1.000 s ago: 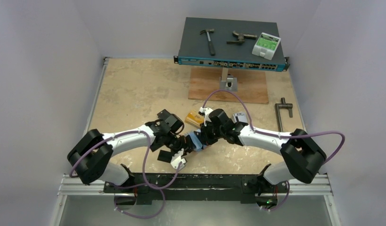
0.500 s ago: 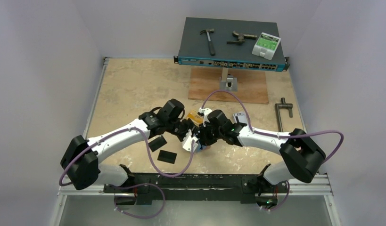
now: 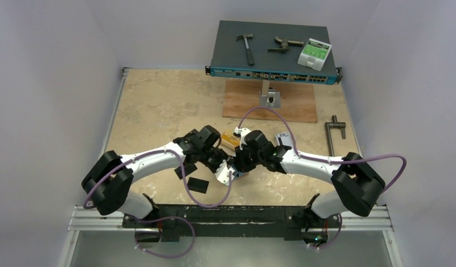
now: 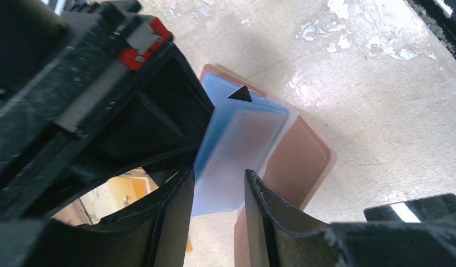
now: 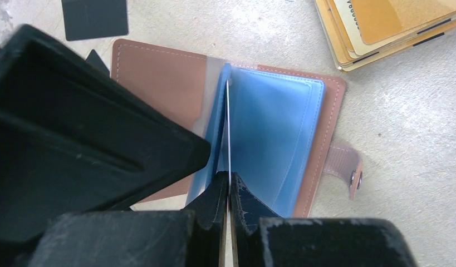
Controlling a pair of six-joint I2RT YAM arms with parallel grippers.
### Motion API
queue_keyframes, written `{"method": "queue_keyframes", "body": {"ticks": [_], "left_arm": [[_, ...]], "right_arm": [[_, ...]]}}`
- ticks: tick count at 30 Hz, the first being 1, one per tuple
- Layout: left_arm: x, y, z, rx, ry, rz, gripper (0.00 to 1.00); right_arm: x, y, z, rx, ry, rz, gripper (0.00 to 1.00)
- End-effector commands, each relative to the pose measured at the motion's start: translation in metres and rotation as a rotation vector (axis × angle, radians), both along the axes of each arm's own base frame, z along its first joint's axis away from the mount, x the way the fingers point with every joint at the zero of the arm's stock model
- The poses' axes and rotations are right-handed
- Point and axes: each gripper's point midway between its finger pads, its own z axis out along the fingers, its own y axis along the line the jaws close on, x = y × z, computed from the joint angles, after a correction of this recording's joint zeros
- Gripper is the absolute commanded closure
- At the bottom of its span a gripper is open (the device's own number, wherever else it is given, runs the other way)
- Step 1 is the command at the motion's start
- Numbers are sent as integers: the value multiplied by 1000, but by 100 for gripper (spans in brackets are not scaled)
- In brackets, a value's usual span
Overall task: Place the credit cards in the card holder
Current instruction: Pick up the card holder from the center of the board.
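The card holder [image 5: 158, 67] lies open on the table, salmon-pink outside with blue plastic sleeves [image 5: 275, 133] inside. In the top view it [image 3: 235, 174] is mostly hidden under both grippers. My right gripper [image 5: 228, 186] is shut on one thin sleeve leaf and holds it upright. My left gripper [image 4: 217, 206] is open, its fingers straddling the edge of a raised blue sleeve [image 4: 236, 144]. A stack of orange-gold cards [image 5: 381, 28] lies just beyond the holder. Black cards [image 3: 197, 184] lie near the left arm. A silver-grey card [image 3: 282, 137] lies by the right arm.
A network switch [image 3: 273, 53] at the back carries a hammer [image 3: 246, 47], another tool and a green-white box [image 3: 315, 51]. A wooden board [image 3: 270, 100] lies in front of it. A metal T-handle [image 3: 335, 133] lies at the right.
My left gripper has moved slightly away, staying at the card holder beside the right gripper. The right gripper has stayed shut on the sleeve.
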Motion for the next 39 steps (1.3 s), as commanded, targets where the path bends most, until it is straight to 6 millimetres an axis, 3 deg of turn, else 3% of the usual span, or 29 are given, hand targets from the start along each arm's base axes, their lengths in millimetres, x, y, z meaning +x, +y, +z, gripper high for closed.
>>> {"method": "queue_keyframes", "body": {"ticks": [1,13,25,39], "left_arm": [[5,-1,-7,-5,-42,-22,63],[-8,17,-19,66,-30,-62,66],[-33,47,-19,118,13,-47,72],[-46,58,-11,77,-16,-40,73]], "right_arm": [[0,10,19,64,-27,21,100],[1,9,20,61,-37,19,100],[-3,3,19,63,-34,8,100],[-16,18,60,194,-86,136,100]]}}
